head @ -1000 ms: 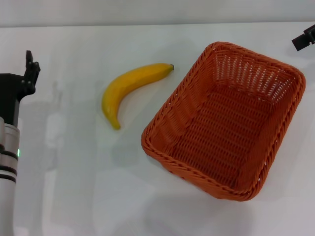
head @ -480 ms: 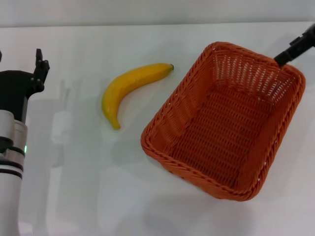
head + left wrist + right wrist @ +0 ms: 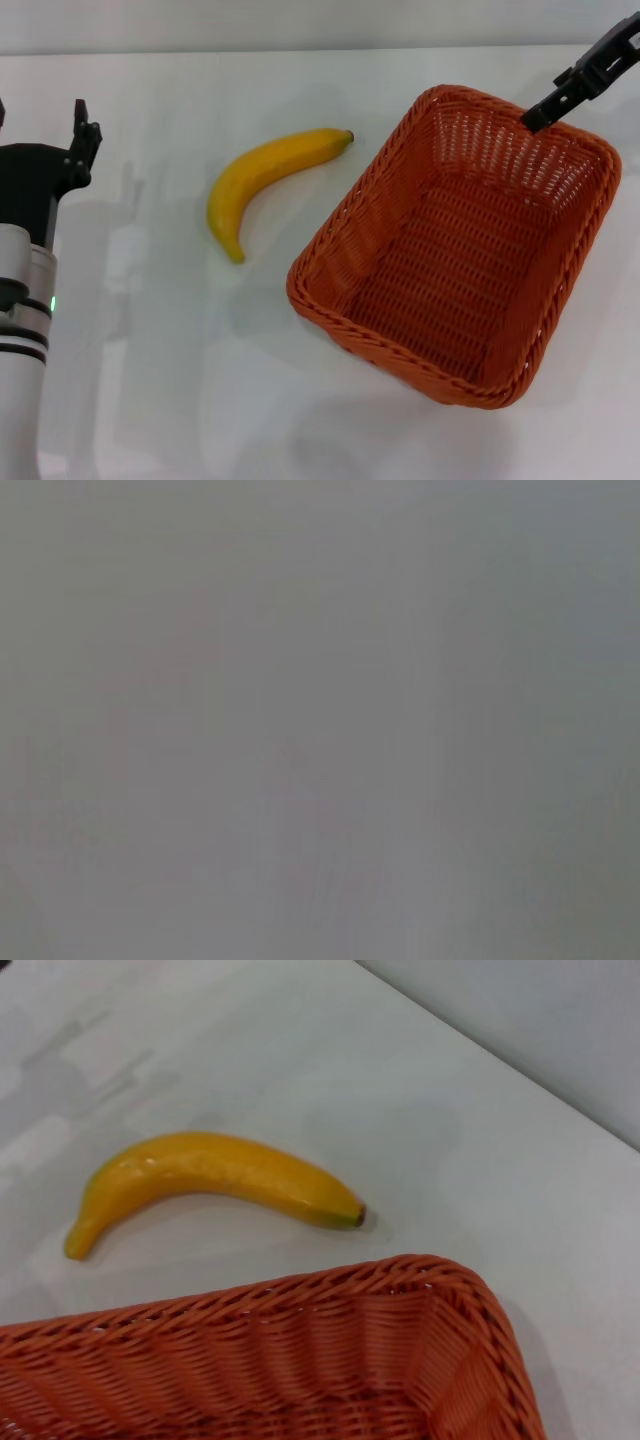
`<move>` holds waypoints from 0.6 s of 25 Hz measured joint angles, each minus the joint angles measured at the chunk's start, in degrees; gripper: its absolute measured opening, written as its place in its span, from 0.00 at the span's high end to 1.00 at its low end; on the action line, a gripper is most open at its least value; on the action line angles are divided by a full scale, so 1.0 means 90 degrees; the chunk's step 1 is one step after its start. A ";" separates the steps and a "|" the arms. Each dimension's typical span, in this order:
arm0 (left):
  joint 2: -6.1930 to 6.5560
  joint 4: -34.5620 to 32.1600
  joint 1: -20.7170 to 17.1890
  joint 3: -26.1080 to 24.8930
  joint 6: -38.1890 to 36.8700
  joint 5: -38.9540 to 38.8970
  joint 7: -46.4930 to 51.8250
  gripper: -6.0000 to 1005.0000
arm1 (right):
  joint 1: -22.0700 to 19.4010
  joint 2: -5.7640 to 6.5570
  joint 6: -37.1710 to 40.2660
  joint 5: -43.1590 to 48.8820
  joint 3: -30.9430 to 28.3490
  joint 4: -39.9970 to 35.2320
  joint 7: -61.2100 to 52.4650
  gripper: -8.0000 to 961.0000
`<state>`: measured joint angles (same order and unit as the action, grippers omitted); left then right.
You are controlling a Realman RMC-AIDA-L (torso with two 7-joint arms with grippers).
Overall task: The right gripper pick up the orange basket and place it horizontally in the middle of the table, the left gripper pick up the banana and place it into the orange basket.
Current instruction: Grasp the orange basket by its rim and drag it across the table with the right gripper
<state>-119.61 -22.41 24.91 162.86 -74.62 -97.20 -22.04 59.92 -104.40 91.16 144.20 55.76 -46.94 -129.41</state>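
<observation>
The orange basket [image 3: 318, 243] sits at an angle on the right half of the table [image 3: 150, 360], open side up and empty. Left of it lies the yellow banana [image 3: 255, 168], apart from the basket. My right gripper [image 3: 540, 112] reaches in from the top right as a slim black bar, its tip over the basket's far rim. In the right wrist view the banana [image 3: 200, 1175] lies beyond the basket's braided rim [image 3: 300, 1290]. My left gripper [image 3: 40, 118] stands at the left edge, well left of the banana, prongs apart and holding nothing.
The left arm's silver-white wrist [image 3: 20, 330] with its green light occupies the lower left corner. The table's far edge [image 3: 300, 50] meets a grey wall. The left wrist view is a flat grey with nothing to make out.
The right gripper has come in from the top right corner down to the basket's far rim. The left gripper shifted slightly right at first, then held still. Banana and basket have not moved.
</observation>
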 joint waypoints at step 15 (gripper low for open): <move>-0.0010 0.0020 -0.0005 0.0010 0.0044 0.0103 -0.0002 0.16 | -0.0072 -0.0418 -0.0931 0.0364 0.0486 -0.0063 0.0035 0.11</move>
<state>-119.71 -22.24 24.87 162.95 -74.22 -96.27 -22.06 59.27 -108.16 82.78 147.47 60.14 -47.51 -129.10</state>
